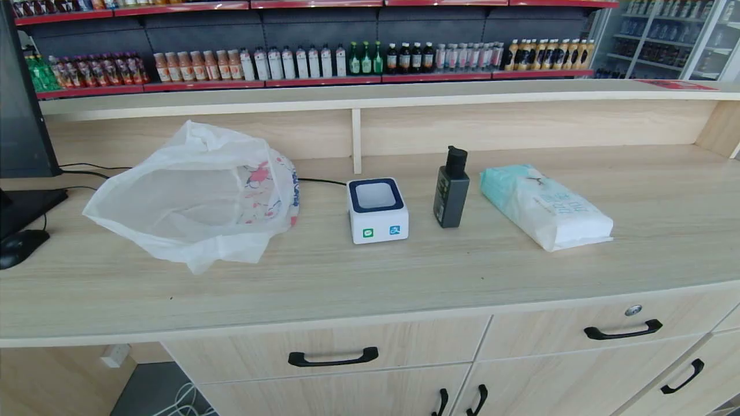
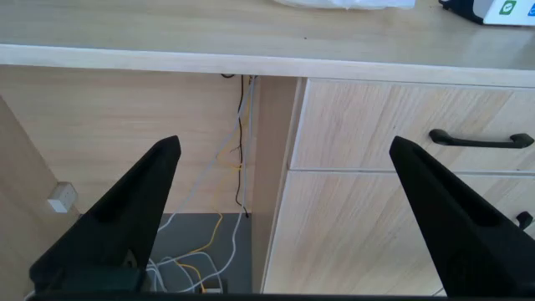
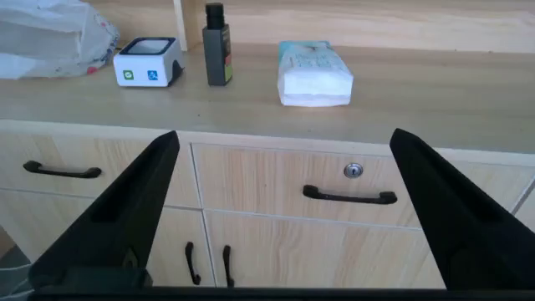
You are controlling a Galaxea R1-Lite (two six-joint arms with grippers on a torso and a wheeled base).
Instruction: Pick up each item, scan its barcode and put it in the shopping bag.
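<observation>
Wooden counter [image 1: 370, 277], left gripper [image 2: 284, 144] spread wide, right gripper [image 3: 284, 134] likewise, both empty

The shopping bag [image 1: 191, 196], left of centre, is translucent white with a red, pink and blue flower print on its right side. The scanner [image 1: 377, 211] is white, with a navy frame round a pale window and 2 small front squares, 1 green and 1 blue. The bottle [image 1: 451, 188] is dark grey with a black cap. The soft pack [image 1: 543, 205] is white, mint green at its upper end. The counter [image 1: 347, 277] is pale wood grain, the drawer handles [image 1: 333, 358] are black, and the shelf rails [image 1: 202, 86] along the top are red. The left gripper [image 2: 284, 146] and right gripper [image 3: 284, 138] are black.
</observation>
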